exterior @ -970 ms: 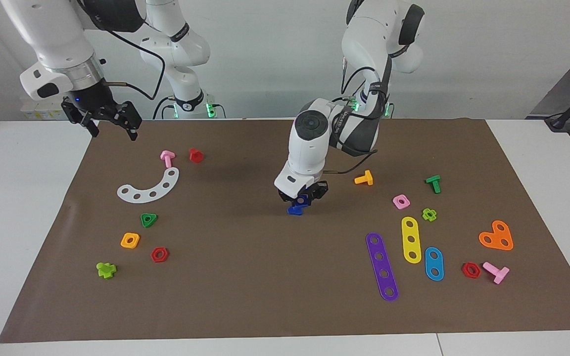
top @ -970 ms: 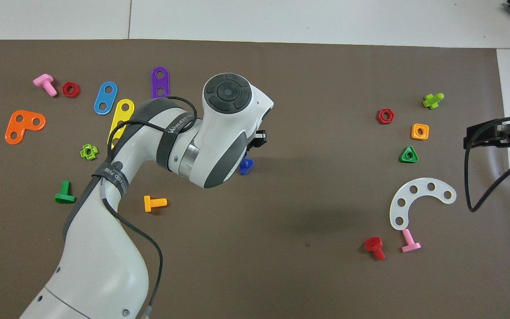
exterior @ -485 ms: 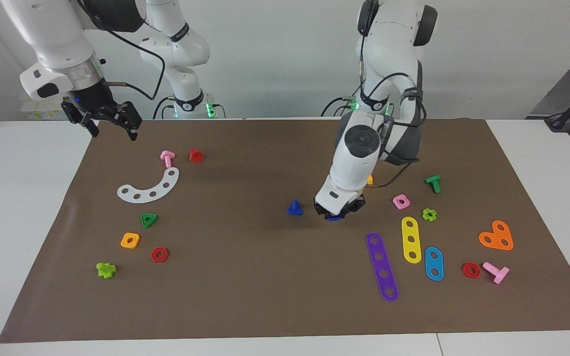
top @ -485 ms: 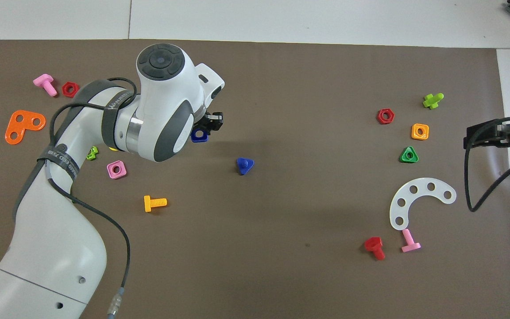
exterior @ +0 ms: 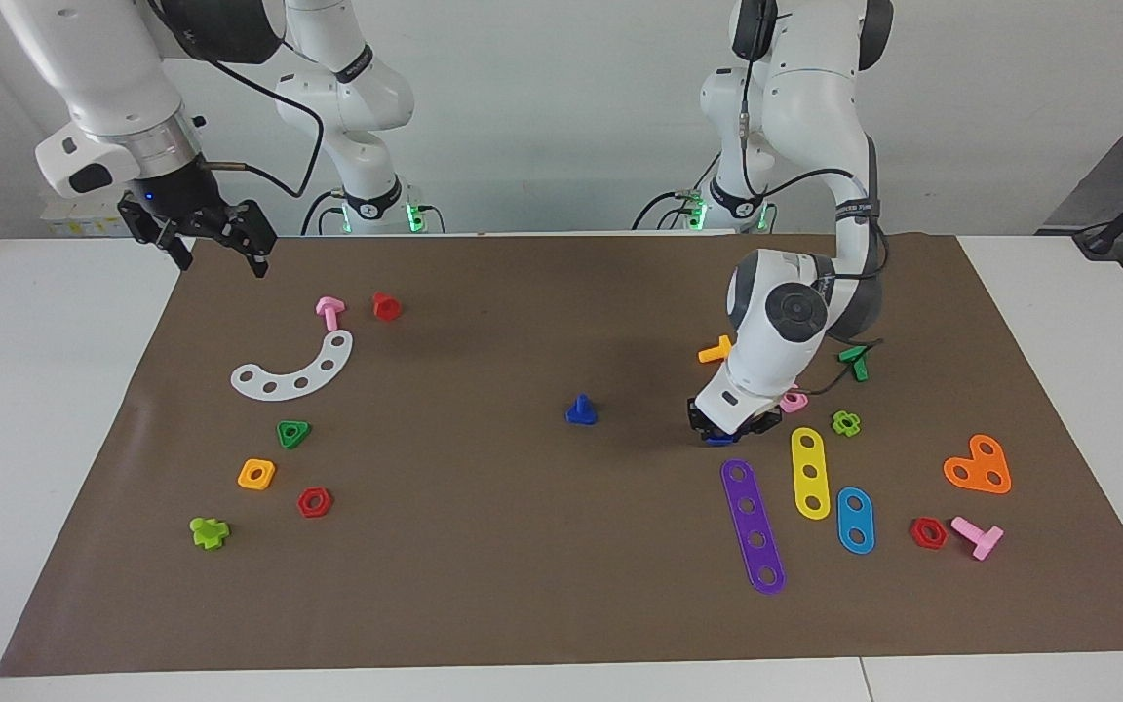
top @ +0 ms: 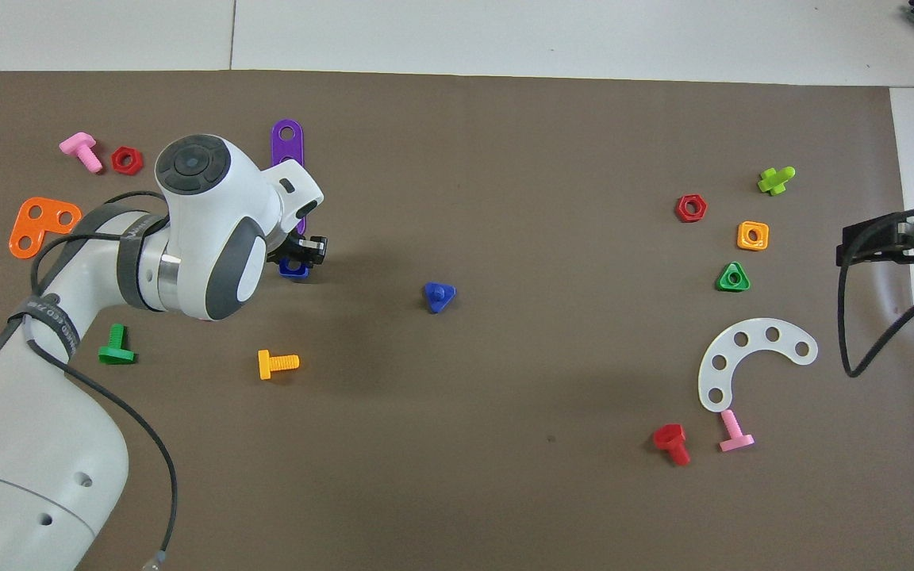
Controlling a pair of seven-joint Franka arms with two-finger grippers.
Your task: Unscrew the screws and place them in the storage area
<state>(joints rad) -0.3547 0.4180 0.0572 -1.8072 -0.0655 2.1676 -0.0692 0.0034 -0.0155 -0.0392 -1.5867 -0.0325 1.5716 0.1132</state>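
Left gripper (exterior: 729, 430), clamped on a blue nut (top: 293, 270), low beside the purple strip (exterior: 753, 526); right gripper (exterior: 213, 237) waits, spread. Risk: the blue bolt (exterior: 580, 410) stays stranded mid-mat, unstored.

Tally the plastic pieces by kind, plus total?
Plastic toy bolts: 7 (pink, red, lime, dark blue, orange, green, pink)
Plastic nuts: 7 (green triangle, orange square, red hex, red hex, pink square, lime flower, dark-blue square in the left gripper fingers)
Flat perforated strips: 5 (white curved, purple, yellow, blue oval, orange heart-shaped)
Total: 19
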